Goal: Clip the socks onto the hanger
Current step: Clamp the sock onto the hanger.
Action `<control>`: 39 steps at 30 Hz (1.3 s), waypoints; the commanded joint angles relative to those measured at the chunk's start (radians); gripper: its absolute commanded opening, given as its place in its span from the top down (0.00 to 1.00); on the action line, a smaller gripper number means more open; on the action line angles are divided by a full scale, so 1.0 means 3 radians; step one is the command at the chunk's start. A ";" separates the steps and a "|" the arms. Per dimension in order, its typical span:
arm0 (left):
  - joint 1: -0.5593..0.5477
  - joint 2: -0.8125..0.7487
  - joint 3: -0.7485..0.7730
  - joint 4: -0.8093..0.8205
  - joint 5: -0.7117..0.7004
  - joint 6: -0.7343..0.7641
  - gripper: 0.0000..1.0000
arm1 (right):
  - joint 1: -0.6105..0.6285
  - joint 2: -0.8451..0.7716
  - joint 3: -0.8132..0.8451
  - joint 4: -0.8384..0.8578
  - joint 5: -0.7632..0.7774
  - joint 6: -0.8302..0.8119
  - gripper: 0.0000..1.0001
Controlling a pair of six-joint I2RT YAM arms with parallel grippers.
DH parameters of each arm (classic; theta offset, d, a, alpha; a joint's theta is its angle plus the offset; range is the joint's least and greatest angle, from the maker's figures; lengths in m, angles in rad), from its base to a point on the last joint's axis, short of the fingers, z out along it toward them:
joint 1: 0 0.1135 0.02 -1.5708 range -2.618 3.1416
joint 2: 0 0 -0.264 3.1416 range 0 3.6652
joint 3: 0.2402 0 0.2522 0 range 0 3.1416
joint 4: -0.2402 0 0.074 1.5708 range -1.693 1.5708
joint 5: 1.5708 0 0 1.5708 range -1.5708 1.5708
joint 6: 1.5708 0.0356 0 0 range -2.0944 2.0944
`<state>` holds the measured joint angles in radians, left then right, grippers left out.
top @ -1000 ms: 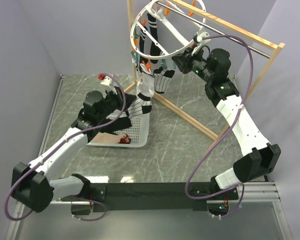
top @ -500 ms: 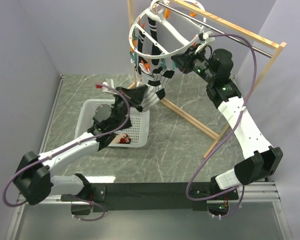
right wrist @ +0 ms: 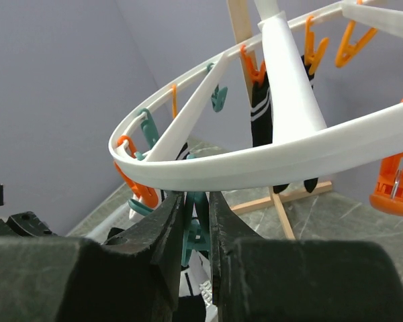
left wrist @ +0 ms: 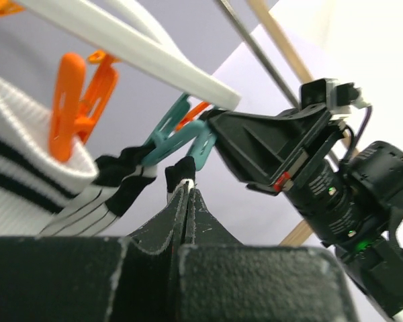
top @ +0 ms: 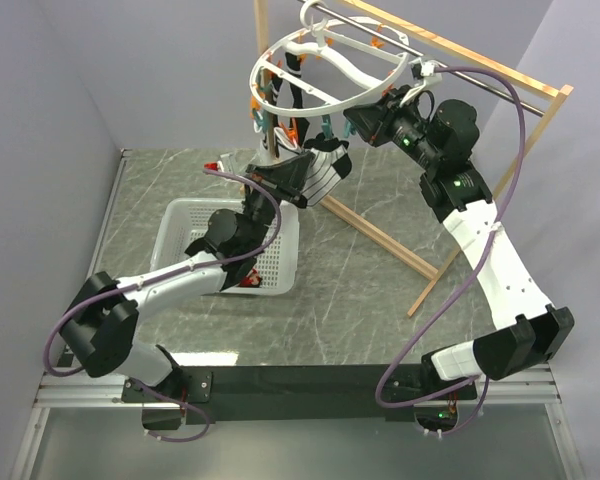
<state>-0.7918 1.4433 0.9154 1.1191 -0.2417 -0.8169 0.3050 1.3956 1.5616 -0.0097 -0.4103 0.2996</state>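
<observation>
The round white hanger [top: 332,62] hangs from the metal rod, with orange and teal clips around its rim. My left gripper [top: 292,176] is shut on the white sock with thin black stripes [top: 320,170] and holds it up just under the ring. In the left wrist view my jaws [left wrist: 187,186] pinch the sock's edge right below a teal clip [left wrist: 188,137]. My right gripper [top: 357,122] is shut on that teal clip [right wrist: 200,221] under the ring's rim [right wrist: 255,164]. Black socks [top: 296,78] and a white sock with black bands [left wrist: 27,168] hang on the hanger.
A white perforated basket [top: 177,222] lies on the marble table below my left arm, with a small red thing in it [top: 248,280]. The wooden frame [top: 380,236] with its metal rod [top: 485,88] stands at the back right. Purple walls close in the left and back.
My left arm has risen from the basket, carrying the striped sock up to the teal clip. The right gripper has stayed at the ring, which has tilted a little.
</observation>
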 commanded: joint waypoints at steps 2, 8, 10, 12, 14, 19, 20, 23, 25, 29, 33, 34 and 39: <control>-0.0015 0.0144 0.0201 0.0555 0.0248 -0.0028 0.99 | -0.0004 -0.0137 -0.0046 0.0145 -0.0115 0.0090 1.00; -0.0010 0.0256 0.0277 0.0790 0.0381 -0.0012 0.99 | -0.0004 -0.0173 -0.0061 0.0201 -0.0212 0.0192 1.00; 0.0001 0.0302 0.0318 0.0836 0.0402 -0.0038 0.99 | -0.0004 -0.0168 -0.0066 0.0252 -0.0263 0.0248 1.00; 0.0011 0.0328 0.0334 0.0882 0.0442 -0.0053 0.99 | -0.0009 -0.0168 -0.0041 0.0247 -0.0274 0.0274 1.00; 0.0016 0.0338 0.0339 0.0877 0.0432 -0.0074 0.99 | -0.0009 -0.0183 -0.0036 0.0247 -0.0264 0.0295 1.00; 0.0082 0.0364 0.0288 0.0897 0.0422 -0.0232 0.99 | -0.0025 -0.0239 -0.0102 0.0380 -0.0304 0.0443 1.00; 0.0083 0.0374 0.0298 0.0877 0.0422 -0.0248 0.99 | -0.0020 -0.0244 -0.0092 0.0380 -0.0315 0.0453 1.00; 0.0088 0.0354 0.0364 0.0653 0.0437 -0.0146 0.99 | -0.0020 -0.0219 -0.0021 0.0268 -0.0269 0.0453 1.00; 0.0088 0.0333 0.0410 0.0417 0.0503 -0.0039 0.99 | -0.0020 -0.0224 -0.0010 0.0247 -0.0243 0.0448 1.00; 0.0093 0.0297 0.0533 0.0064 0.0835 0.0457 0.99 | -0.0020 -0.0209 0.0000 0.0242 -0.0248 0.0433 1.00; 0.0118 0.0251 0.0528 -0.0145 0.0954 0.0662 0.99 | -0.0025 -0.0209 -0.0025 0.0319 -0.0289 0.0453 1.00; 0.0118 0.0241 0.0538 -0.0252 0.0984 0.0708 0.99 | -0.0030 -0.0224 -0.0020 0.0334 -0.0294 0.0458 1.00; 0.0179 0.0164 0.0482 -0.0412 0.1071 0.0887 0.99 | -0.0030 -0.0198 0.0061 0.0263 -0.0304 0.0377 1.00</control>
<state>-0.7528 1.5497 1.0389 1.0199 0.0311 -0.6182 0.3031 1.3663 1.5314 0.0368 -0.4885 0.4252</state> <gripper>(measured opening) 0.014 0.221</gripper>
